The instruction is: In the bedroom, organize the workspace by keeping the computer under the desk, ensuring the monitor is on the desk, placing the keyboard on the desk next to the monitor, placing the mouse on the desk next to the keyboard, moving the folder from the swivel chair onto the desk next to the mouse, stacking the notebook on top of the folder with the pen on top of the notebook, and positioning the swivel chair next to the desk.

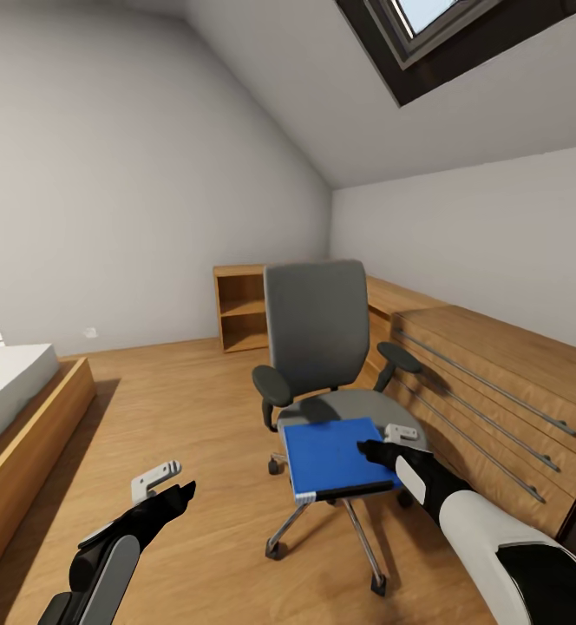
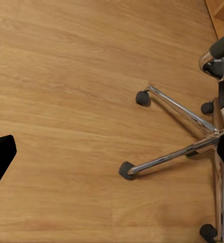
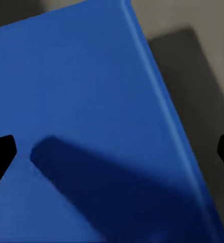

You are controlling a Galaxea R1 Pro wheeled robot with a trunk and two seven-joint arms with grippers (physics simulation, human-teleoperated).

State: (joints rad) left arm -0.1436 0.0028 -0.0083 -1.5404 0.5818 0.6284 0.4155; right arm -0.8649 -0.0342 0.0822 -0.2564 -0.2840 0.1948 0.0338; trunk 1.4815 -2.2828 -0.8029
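Observation:
The grey swivel chair point(image 1: 316, 334) stands mid-floor on its chrome star base point(image 2: 180, 152). The bright-blue folder point(image 1: 340, 458) lies flat on the seat, its front overhanging the seat's edge. My right gripper point(image 1: 382, 446) hovers open over the folder's right side. In the right wrist view its dark fingertips point(image 3: 1, 152) stand wide apart with the folder point(image 3: 91, 111) and a strip of grey seat point(image 3: 197, 66) between them. My left gripper point(image 1: 168, 486) hangs open over bare floor to the chair's left, holding nothing.
A light wooden drawer chest point(image 1: 487, 391) runs along the right wall, close behind the chair. An open wooden shelf point(image 1: 243, 308) stands at the back. A bed in a wooden frame point(image 1: 19, 417) is at the left. Wood floor point(image 1: 193, 417) lies between bed and chair.

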